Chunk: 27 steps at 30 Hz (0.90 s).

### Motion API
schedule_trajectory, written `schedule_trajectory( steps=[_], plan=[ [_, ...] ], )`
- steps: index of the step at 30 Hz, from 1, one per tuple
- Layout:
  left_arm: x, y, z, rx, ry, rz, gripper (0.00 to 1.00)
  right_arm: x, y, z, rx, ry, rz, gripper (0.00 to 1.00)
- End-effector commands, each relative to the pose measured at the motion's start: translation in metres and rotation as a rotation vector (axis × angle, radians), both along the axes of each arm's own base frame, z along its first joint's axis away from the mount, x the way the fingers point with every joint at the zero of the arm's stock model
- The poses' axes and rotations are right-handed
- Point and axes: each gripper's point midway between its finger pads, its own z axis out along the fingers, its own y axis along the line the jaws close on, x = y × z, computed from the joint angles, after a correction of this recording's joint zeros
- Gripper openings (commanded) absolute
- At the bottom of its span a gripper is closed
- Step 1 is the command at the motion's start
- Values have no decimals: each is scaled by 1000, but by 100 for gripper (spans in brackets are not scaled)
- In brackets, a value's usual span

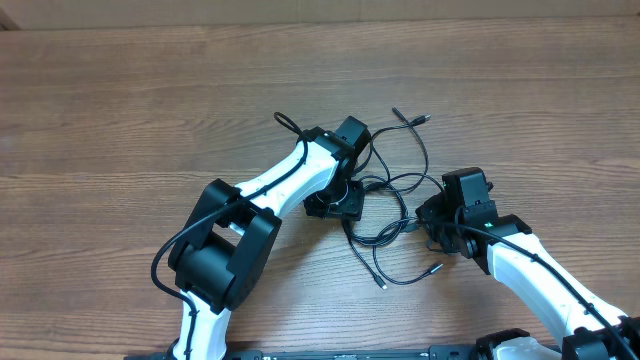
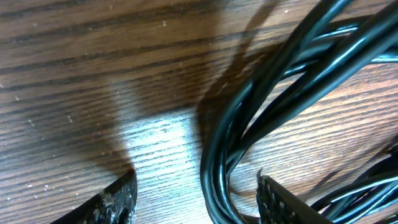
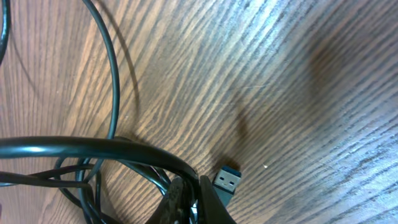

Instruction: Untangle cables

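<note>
The cables (image 1: 392, 200) are thin black cords looped together in a tangle at the table's middle, with loose plug ends at the far side (image 1: 424, 118) and the near side (image 1: 383, 284). My left gripper (image 1: 335, 204) is down at the tangle's left edge. In the left wrist view it (image 2: 196, 190) is open, with a bundle of cable strands (image 2: 273, 93) running between its fingers, close to the right finger. My right gripper (image 1: 428, 222) is at the tangle's right edge. In the right wrist view it (image 3: 189, 193) is shut on the cable strands (image 3: 93, 148), next to a silvery USB plug (image 3: 227, 180).
The wooden table (image 1: 120, 110) stretches around the tangle. One cable loop (image 1: 420, 155) reaches toward the far side. Thicker black cables run along both white arms.
</note>
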Motion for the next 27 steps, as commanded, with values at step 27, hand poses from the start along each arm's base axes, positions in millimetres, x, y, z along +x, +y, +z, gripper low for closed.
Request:
schedule_trajectory(
  steps=[27],
  plan=[
    [-8, 16, 16, -148, 108, -90, 70, 67, 23, 256, 371, -908, 409, 4]
  ],
)
